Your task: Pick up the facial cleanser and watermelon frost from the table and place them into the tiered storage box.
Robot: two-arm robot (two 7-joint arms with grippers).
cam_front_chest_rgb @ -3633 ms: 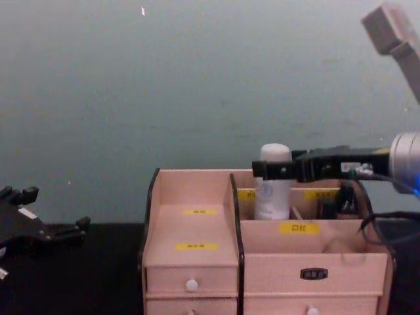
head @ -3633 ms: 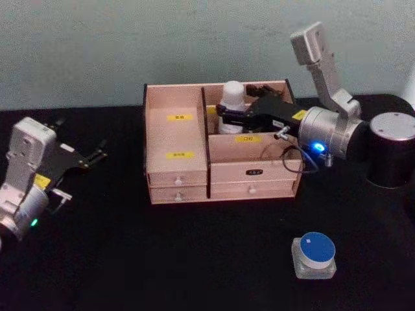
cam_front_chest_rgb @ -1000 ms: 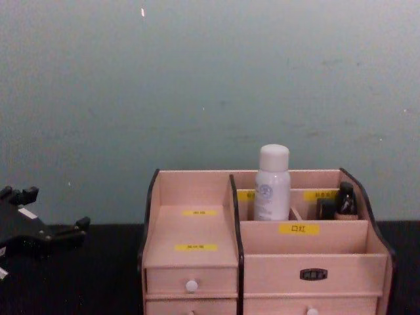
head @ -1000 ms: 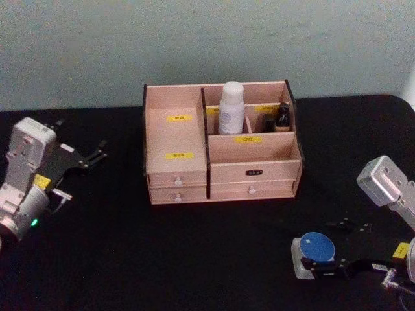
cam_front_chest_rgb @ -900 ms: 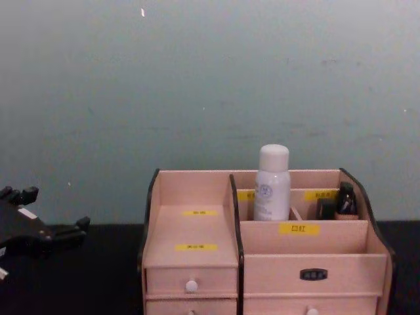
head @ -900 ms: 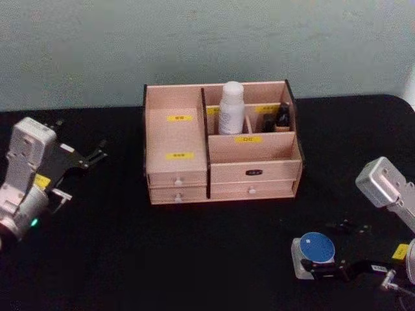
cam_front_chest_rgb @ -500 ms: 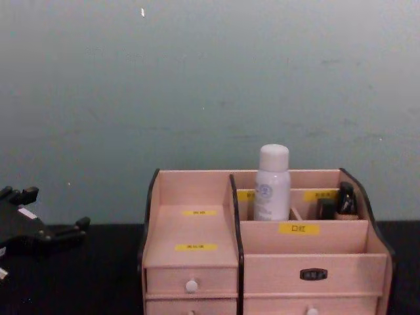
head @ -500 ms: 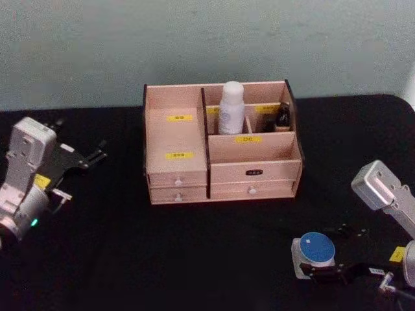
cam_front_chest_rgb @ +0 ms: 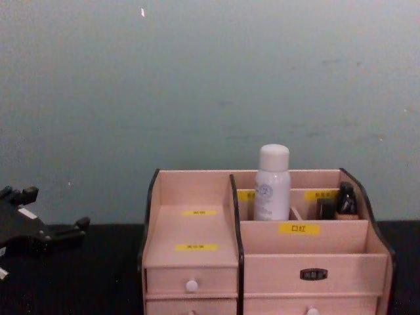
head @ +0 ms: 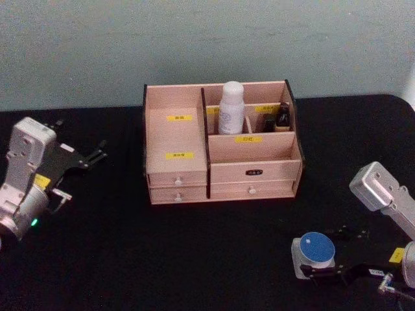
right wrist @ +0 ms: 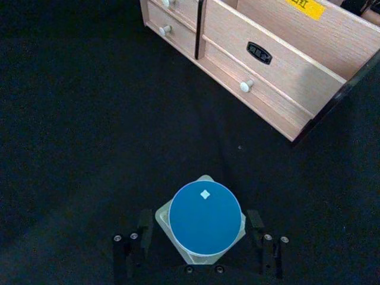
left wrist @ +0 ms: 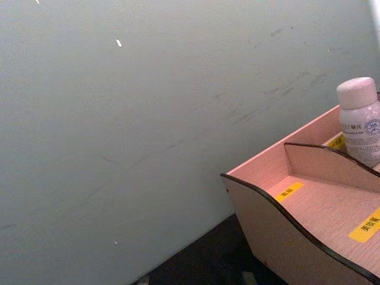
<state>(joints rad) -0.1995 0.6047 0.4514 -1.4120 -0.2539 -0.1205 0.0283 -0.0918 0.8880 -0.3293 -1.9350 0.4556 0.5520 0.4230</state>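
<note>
Here the right gripper [right wrist: 200, 221] sits at the head view's lower right, its black fingers spread on either side of the squat clear jar with a round blue lid [head: 314, 249]; contact unclear. The white capped bottle [head: 231, 107] stands upright in a rear compartment of the pale wooden stepped organiser [head: 253, 173]. The left gripper [head: 96, 154] hangs released at mid-left.

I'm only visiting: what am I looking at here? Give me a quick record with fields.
Box: tiered storage box, mid-table, drawers shut
In box: white bottle, upright, rear compartment
On table: blue-lidded jar, in front of box, towards the right
Right gripper: open, fingers on either side of jar
Left gripper: open, parked at left
</note>
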